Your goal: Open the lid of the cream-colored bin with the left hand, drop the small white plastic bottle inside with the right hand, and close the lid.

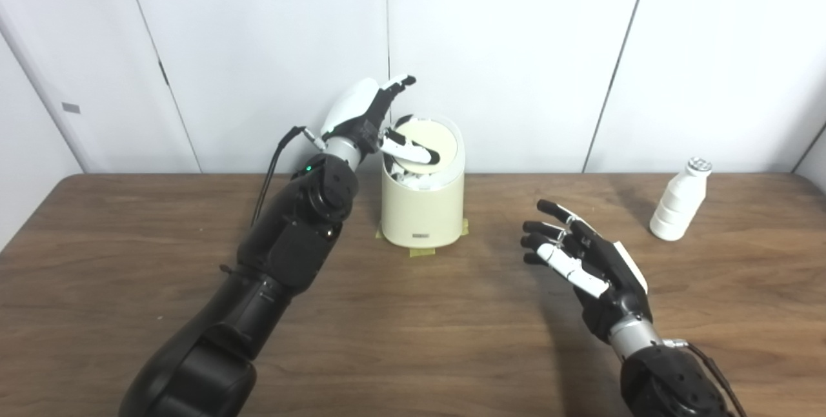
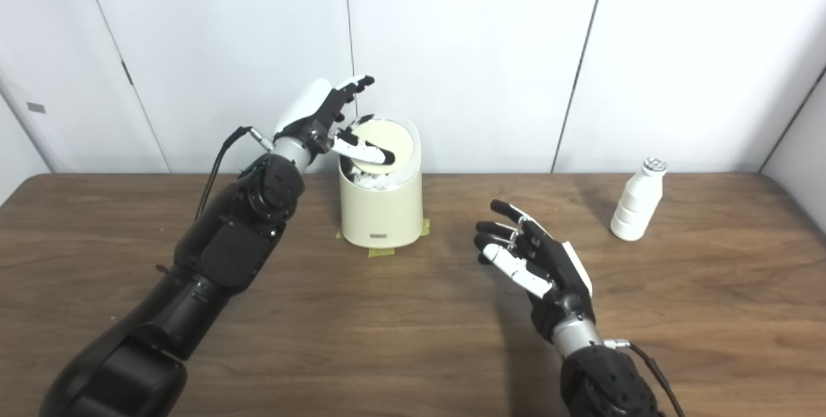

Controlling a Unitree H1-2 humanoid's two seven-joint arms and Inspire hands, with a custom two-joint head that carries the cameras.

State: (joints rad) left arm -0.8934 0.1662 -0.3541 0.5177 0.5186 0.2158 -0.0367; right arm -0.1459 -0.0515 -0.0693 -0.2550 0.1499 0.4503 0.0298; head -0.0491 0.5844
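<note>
A: Where's the left robot hand [image 1: 368,117]?

B: Up at the top of the bin [image 1: 423,194], on its left side. Fingers spread and pointing up, thumb [image 1: 408,148] laid across the lid [image 1: 431,141]. It presses on the lid but grips nothing

A: And the lid?

B: Tilted, its near edge tipped down into the bin, so a dark gap shows at the front with something white inside, too small to name

A: The right robot hand [image 1: 584,255]?

B: Hovering low over the desk [image 1: 413,326], right of the bin and well apart from it. Fingers apart, palm turned to the left, holding nothing

A: The bottle [image 1: 679,200]?

B: Upright on the desk, far right, near the back edge, beyond the right robot hand and not touched by it. White ribbed body, silvery cap

A: Anything under the bin?

B: Yellowish tape [image 1: 426,250] sticks out at its base, front and right side. White wall panels [image 1: 516,49] stand behind the desk
</note>
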